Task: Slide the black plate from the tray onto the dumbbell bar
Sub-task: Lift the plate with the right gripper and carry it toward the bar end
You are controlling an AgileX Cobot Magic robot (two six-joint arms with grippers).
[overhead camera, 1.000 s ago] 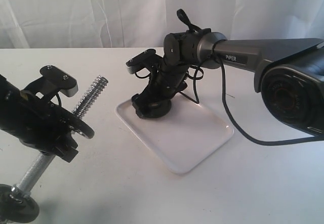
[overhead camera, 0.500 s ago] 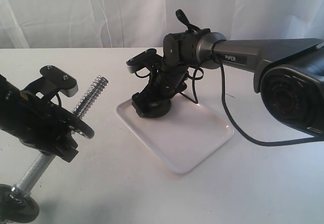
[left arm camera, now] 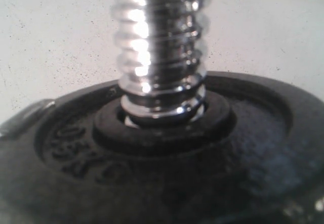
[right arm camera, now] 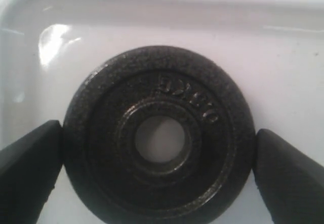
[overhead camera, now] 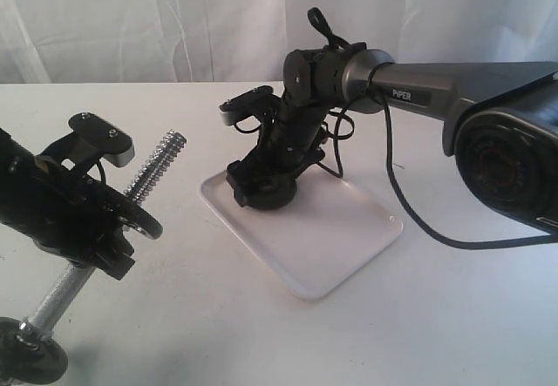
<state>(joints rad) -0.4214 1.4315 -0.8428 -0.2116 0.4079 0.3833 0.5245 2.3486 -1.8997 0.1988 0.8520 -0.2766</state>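
Basically, white matte table (overhead camera: pixel 453 316), pale curtain (overhead camera: pixel 131 20) behind it. My right arm (overhead camera: pixel 453 90) is the biggest thing here: grey metal tube, black joints, a loose black cable. It reaches in to the tray (overhead camera: pixel 340 238).

Tray is glossy white, rectangular, with rounded corners and a low raised rim. It lies flat on the table.

My left gripper (overhead camera: pixel 109 233) is clenched round the bar (overhead camera: pixel 161 159), holding it tilted with the free end pointing up toward the tray. That end has a coarse chrome thread, shiny with deep ridges; lower down the rod is finer and duller. A black disc (left arm camera: pixel 212 168) sits on the lower end. It's rough cast metal with a raised hub ring tight round the thread and embossed lettering I can't read.

My right gripper (overhead camera: pixel 261 190) points down over the tray's far corner. Its black wedge-shaped fingers (right arm camera: pixel 30 163) press on opposite sides of the plate (right arm camera: pixel 202 163), so it's grasping the plate by the rim.

Plate is small, round and flat, pebbly matte black, with a raised hub round a centre hole that shows white tray through it. The raised text is blurred. It's at the tray's corner, near the rim; can't tell if it's resting or just lifted.
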